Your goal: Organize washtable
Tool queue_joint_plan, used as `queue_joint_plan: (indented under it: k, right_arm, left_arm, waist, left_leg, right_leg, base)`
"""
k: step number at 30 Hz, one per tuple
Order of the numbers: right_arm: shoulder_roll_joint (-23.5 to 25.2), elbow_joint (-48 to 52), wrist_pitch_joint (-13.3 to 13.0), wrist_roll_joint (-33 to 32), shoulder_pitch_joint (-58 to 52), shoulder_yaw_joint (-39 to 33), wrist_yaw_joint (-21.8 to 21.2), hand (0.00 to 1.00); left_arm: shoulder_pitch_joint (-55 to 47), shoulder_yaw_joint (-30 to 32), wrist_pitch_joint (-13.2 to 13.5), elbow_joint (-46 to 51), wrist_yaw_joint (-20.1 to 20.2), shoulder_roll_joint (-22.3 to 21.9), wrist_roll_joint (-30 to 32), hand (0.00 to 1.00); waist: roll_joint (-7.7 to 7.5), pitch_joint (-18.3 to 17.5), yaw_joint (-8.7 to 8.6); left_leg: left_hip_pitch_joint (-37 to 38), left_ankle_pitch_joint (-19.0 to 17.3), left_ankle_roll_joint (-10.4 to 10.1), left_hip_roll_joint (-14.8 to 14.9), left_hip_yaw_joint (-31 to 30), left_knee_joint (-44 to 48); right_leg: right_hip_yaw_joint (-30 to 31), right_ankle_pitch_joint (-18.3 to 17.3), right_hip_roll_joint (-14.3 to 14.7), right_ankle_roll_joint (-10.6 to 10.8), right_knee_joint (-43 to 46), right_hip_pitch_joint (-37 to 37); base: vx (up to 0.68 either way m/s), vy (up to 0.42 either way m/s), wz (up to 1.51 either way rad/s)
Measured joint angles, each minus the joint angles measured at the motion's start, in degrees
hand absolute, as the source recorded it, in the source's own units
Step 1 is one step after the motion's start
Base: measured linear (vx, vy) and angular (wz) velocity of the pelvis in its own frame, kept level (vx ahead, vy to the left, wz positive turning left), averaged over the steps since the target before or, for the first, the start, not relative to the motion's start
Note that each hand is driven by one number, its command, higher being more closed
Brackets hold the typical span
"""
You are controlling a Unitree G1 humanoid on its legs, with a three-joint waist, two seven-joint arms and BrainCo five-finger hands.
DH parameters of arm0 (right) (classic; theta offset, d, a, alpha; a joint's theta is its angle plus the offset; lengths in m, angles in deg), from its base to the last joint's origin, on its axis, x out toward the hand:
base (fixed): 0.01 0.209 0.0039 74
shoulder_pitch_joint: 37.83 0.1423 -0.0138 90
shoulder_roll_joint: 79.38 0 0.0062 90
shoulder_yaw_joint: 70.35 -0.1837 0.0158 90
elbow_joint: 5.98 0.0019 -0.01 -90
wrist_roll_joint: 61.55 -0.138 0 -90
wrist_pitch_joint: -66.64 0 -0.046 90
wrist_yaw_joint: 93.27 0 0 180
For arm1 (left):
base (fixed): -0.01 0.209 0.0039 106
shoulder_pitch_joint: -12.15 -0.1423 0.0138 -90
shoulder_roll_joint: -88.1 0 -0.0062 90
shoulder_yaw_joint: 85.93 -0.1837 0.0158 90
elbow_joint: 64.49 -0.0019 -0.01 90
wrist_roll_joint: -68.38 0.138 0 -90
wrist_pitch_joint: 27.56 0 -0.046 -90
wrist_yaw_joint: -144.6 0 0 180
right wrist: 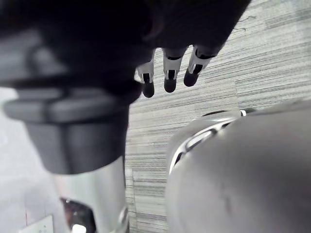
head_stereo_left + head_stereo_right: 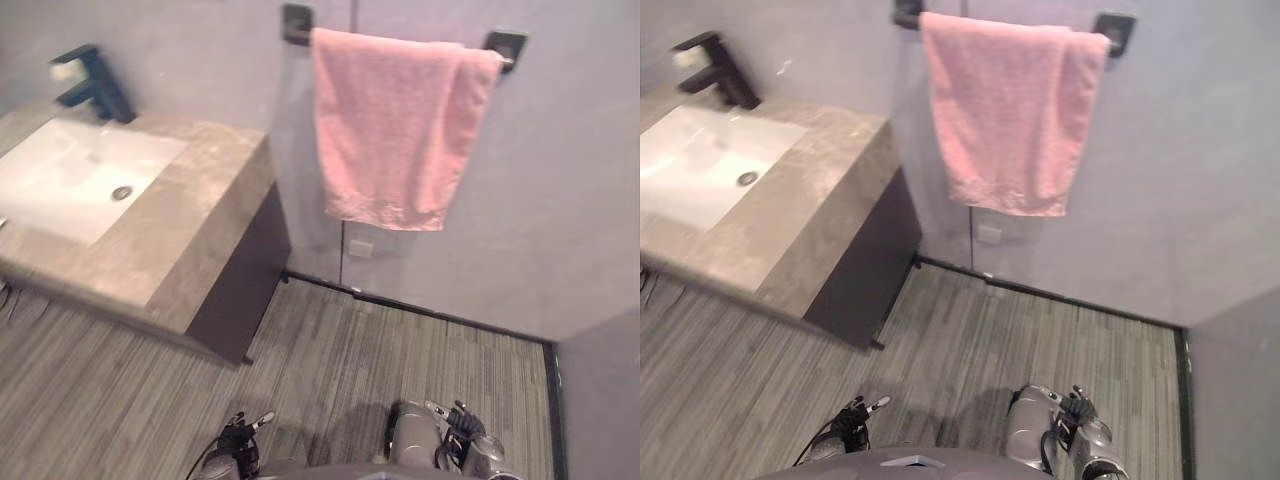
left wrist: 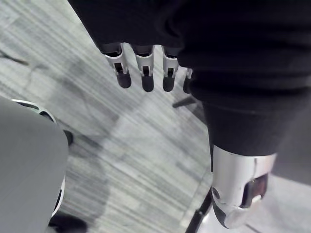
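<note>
Off to the left and far from me stands the table (image 2: 200,215), a grey stone top on a dark cabinet (image 2: 245,280), with its near right corner jutting toward the middle of the floor (image 2: 400,360). Sunk into the top is a white sink basin (image 2: 60,185); what lies in it is a round metal drain (image 2: 122,193) near the basin's right edge, with bare white around it. At the far edge of the basin a black faucet (image 2: 95,85) rises and reaches over it. To the right of the table, on the grey wall (image 2: 560,200), a pink towel (image 2: 390,130) hangs folded over a rail (image 2: 505,48) with black mounts, its lower edge well above the floor and apart from the table. My left robot hand (image 3: 146,73) hangs low at my near left, fingers straight and apart over the striped floor. My right robot hand (image 1: 169,73) hangs low at my near right, likewise with straight, relaxed fingers over the floor.
</note>
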Motion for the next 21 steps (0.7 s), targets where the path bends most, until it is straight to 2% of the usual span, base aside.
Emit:
queue_joint_plan:
  k: [1,3,4,6,7,8,9,10,13,14,15,16,18,19,21]
  right_arm:
    - [0.7,0.0,0.0,0.0,-0.4,0.0,-0.1,0.0]
    - [1.7,0.0,0.0,0.0,-1.0,0.1,-0.5,0.0]
    - [2.6,-0.1,0.0,0.1,-1.0,0.4,-0.9,0.0]
    - [2.6,-0.2,0.0,1.7,-0.3,1.4,-1.0,0.0]
    - [2.5,-0.2,-0.1,1.8,1.1,2.8,-0.9,0.0]
    - [2.2,-0.4,-0.2,1.9,3.2,4.6,-0.9,0.0]
    - [2.1,-0.3,-0.2,2.0,4.5,5.5,-0.8,0.0]
    - [1.9,-0.3,-0.2,2.1,5.5,6.9,-0.7,0.0]
    - [2.0,-0.4,-0.3,2.2,5.4,8.1,-0.8,0.0]
    - [1.9,-0.4,-0.3,2.2,5.5,8.1,-0.8,0.0]
    - [1.8,-0.6,-0.4,2.2,5.4,7.7,-0.7,0.0]
    - [2.0,-1.0,-0.4,2.3,5.4,6.9,-0.7,0.0]
    - [1.1,-2.3,-0.2,2.3,4.5,5.5,-0.6,0.0]
    - [0.3,-2.3,-0.2,2.4,3.2,4.4,-0.5,0.0]
    - [0.0,-2.3,-0.2,4.0,1.6,2.2,-0.4,0.0]
  left_arm:
    - [0.0,0.8,0.1,0.4,0.2,0.3,-0.1,0.0]
    - [-0.2,1.9,0.2,1.0,0.5,0.5,-0.1,0.0]
    - [-0.5,2.5,0.2,1.7,0.6,0.5,-0.1,0.0]
    - [-1.2,3.2,0.2,2.5,0.5,0.3,-0.1,0.0]
    - [-1.8,3.7,0.3,3.1,0.3,0.3,-0.3,0.0]
    - [-1.6,3.9,0.2,3.5,0.2,0.0,-0.6,0.0]
    - [-1.6,3.9,0.3,3.6,0.1,-0.3,-1.5,0.0]
    - [-1.6,3.8,0.5,3.8,-0.6,-0.8,-2.6,0.0]
    - [-1.7,3.4,0.8,3.9,-1.2,-0.6,-2.5,0.0]
    - [-2.1,2.5,0.7,3.8,-1.3,-0.8,-2.4,0.0]
    - [-2.6,1.7,0.7,3.2,-1.3,-0.1,-2.3,0.0]
    - [-2.4,1.7,0.4,1.9,-1.2,0.8,-1.9,0.0]
    - [-3.3,1.8,-0.5,1.6,-1.2,1.1,-1.2,0.0]
    - [-4.3,1.7,-0.6,1.6,-1.2,1.0,-1.1,0.0]
    - [-4.7,1.9,-0.6,1.5,-1.2,0.9,-1.1,0.0]
  waist:
    - [-0.94,0.1,0.49]
    - [-2.01,-0.3,1.37]
    - [-2.36,-0.8,2.01]
    - [-2.31,-3.3,3.41]
    - [-1.98,-5.0,4.57]
    - [-0.82,-4.4,5.06]
    - [-0.02,-3.9,4.83]
    - [1.65,-2.7,4.85]
    - [2.84,-1.0,5.34]
    - [3.42,-0.8,5.8]
    - [2.98,-0.5,5.45]
    - [2.8,-0.1,4.76]
    - [2.54,0.2,4.33]
    - [2.49,0.2,4.19]
    - [2.59,0.1,3.79]
  left_leg:
    - [-0.5,0.7,0.3,-0.8,-2.6,0.5]
    - [-2.0,0.8,0.2,-1.8,-5.6,2.4]
    - [-3.5,0.8,0.2,-2.2,-7.6,3.9]
    - [-7.5,2.2,-0.2,-2.0,-9.4,4.3]
    - [-10.8,3.6,-0.6,-1.3,-9.7,3.9]
    - [-13.6,4.8,-1.2,-0.3,-10.7,4.4]
    - [-14.6,5.8,-1.8,0.5,-11.6,4.7]
    - [-15.8,7.1,-2.6,1.9,-14.2,4.8]
    - [-15.7,9.7,-4.5,3.2,-16.7,2.9]
    - [-15.7,10.8,-5.9,3.5,-17.6,1.6]
    - [-15.4,10.7,-6.1,4.5,-16.0,-1.0]
    - [-16.9,9.4,-4.6,6.1,-11.4,2.2]
    - [-18.4,8.1,-3.7,7.4,-6.7,12.5]
    - [-17.3,6.7,-4.0,8.0,-5.5,18.0]
    - [-14.6,4.4,-5.0,10.2,-4.5,22.5]
  right_leg:
    - [4.2,-3.0,1.1,1.5,3.0,2.3]
    - [8.3,-6.4,2.2,3.1,2.3,6.1]
    - [10.7,-8.9,2.9,3.5,-1.8,8.8]
    - [11.4,-10.4,4.4,2.5,-10.6,10.3]
    - [11.0,-10.4,5.2,2.4,-17.3,10.5]
    - [10.3,-9.0,6.4,1.6,-21.7,10.5]
    - [9.3,-7.2,7.1,1.1,-23.3,10.8]
    - [6.5,-4.8,8.8,0.2,-26.9,12.6]
    - [2.7,-3.0,10.2,-1.2,-29.2,15.3]
    - [1.3,-2.7,10.8,-1.8,-29.0,15.2]
    - [-1.0,-2.1,10.2,-2.7,-29.7,14.7]
    - [-3.7,-1.4,9.2,-3.5,-30.1,14.2]
    - [-6.8,-0.9,7.2,-3.9,-30.2,14.4]
    - [-8.9,-0.1,5.7,-3.2,-30.4,14.9]
    - [-11.9,0.8,4.7,-2.6,-30.8,15.7]
  base:
    - [0.39,-0.272,1.33]
    - [0.25,-0.24,1.07]
    - [0.15,-0.298,1.08]
    - [0.07,-0.306,0.65]
    - [0.02,-0.369,0.28]
    - [-0.01,-0.363,0.32]
    - [-0.07,-0.398,0.63]
    - [-0.06,-0.307,0.7]
    - [-0.15,-0.243,0.69]
    - [-0.29,-0.064,0.55]
    - [-0.28,-0.113,0.89]
    - [-0.25,-0.045,0.91]
    - [-0.23,0.004,0.96]
    - [-0.18,0.045,0.89]
    - [-0.08,0.099,0.94]
